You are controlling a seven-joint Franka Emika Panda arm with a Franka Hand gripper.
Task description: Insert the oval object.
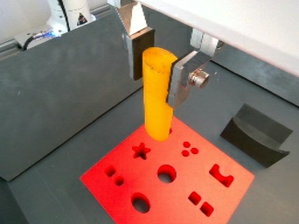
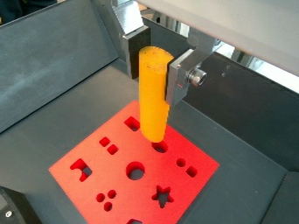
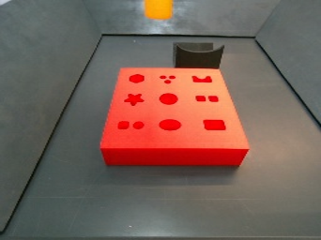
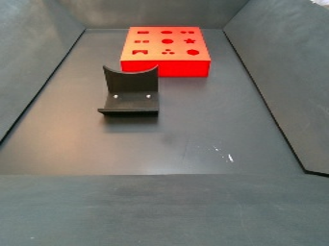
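1. Peg (image 1: 156, 92) is hanging upright between the gripper (image 1: 160, 66) fingers (image 1: 187, 77), which are clamping its upper part; the same grasp is showing in both wrist views (image 2: 155, 92).
2. Gripper state: clenched on the peg, the silver plates pressing its sides and the lower half sticking out below them.
3. Position: gripper is sitting high above the red block (image 1: 163, 171). In a side view only the peg's bottom end (image 3: 158, 8) is peeking in at the top edge; the gripper itself is out of frame there, and it is absent from the side view showing the holder in front of the block.
4. Progress, my read: pick is done, transport is about halfway, insertion is not started. All holes in the block (image 3: 172, 117) are looking empty.
5. Left to do: line up over the oval hole (image 3: 171, 124), match the peg's rotation to it, descend, release.
6. Below the gripper: the peg tip is pointing toward the block's far-edge rows, not clearly over the oval hole; I cannot tell the exact offset.
7. Around: dark holder (image 3: 196, 52) is standing just beyond the block, apart from it, empty. In a side view (image 4: 130, 92) it is sitting close to the block (image 4: 167, 49).
8. Obstructions: nothing is standing between the peg and the block top. The main risk is a wrong hole or angular misfit jamming at entry.
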